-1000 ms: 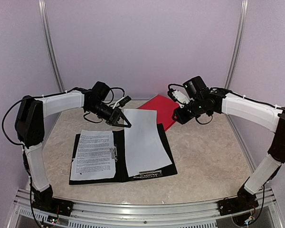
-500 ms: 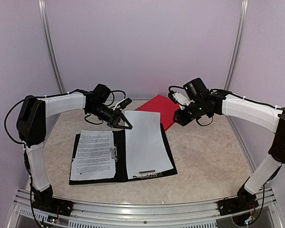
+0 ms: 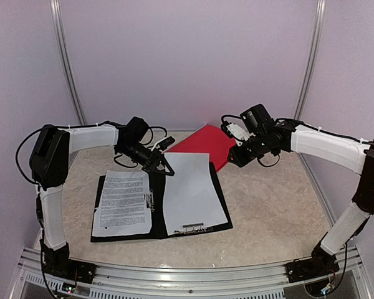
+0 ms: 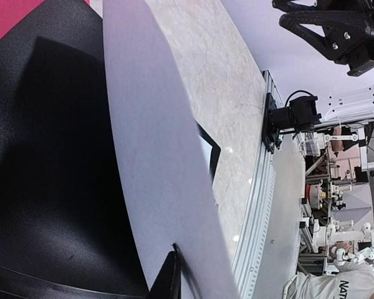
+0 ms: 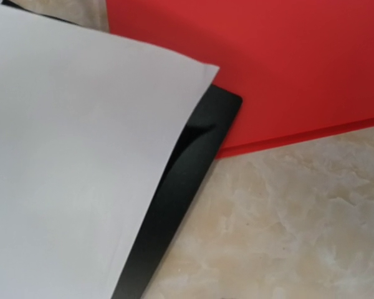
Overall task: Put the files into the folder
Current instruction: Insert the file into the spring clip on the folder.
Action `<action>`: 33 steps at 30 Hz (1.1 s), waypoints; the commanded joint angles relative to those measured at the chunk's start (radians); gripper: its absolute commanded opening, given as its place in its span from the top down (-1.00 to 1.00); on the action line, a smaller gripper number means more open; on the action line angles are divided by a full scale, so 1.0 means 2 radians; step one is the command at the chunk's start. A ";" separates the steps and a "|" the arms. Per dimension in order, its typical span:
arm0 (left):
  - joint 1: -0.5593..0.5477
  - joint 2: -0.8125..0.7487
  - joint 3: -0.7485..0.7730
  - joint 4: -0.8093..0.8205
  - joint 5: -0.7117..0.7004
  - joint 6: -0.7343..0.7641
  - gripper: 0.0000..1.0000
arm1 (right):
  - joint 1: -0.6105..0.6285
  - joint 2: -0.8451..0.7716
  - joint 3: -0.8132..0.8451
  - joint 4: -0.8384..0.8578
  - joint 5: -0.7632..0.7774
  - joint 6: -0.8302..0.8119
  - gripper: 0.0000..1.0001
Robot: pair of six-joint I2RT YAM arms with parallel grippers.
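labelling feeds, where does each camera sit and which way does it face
top external: high behind the bases, facing the table; both arms, left tool, right tool.
left wrist: low, looking along the blank sheet to the near rail; one fingertip.
right wrist: looking down on the black folder corner; no body shown.
both wrists share the blank sheet.

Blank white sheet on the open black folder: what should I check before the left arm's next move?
1. Left end effector grips the blank white paper sheet at its far corner: ok.
2. That sheet lies over the right half of the open black folder: ok.
3. Printed white paper sheet rests on the folder's left half: ok.
4. Right end effector is off the sheet, above the flat red folder: ok.
5. Right end effector open or shut: cannot tell.
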 commanded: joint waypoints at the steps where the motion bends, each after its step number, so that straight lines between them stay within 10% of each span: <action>1: 0.002 0.008 0.012 -0.007 -0.014 0.008 0.71 | -0.002 -0.004 -0.007 0.004 -0.001 0.004 0.56; 19: 0.010 0.024 0.029 0.012 -0.049 -0.012 0.43 | -0.002 -0.009 -0.013 0.003 -0.001 0.009 0.58; 33: 0.005 0.057 0.053 -0.012 -0.050 0.009 0.76 | -0.002 -0.006 -0.019 0.006 -0.013 0.011 0.60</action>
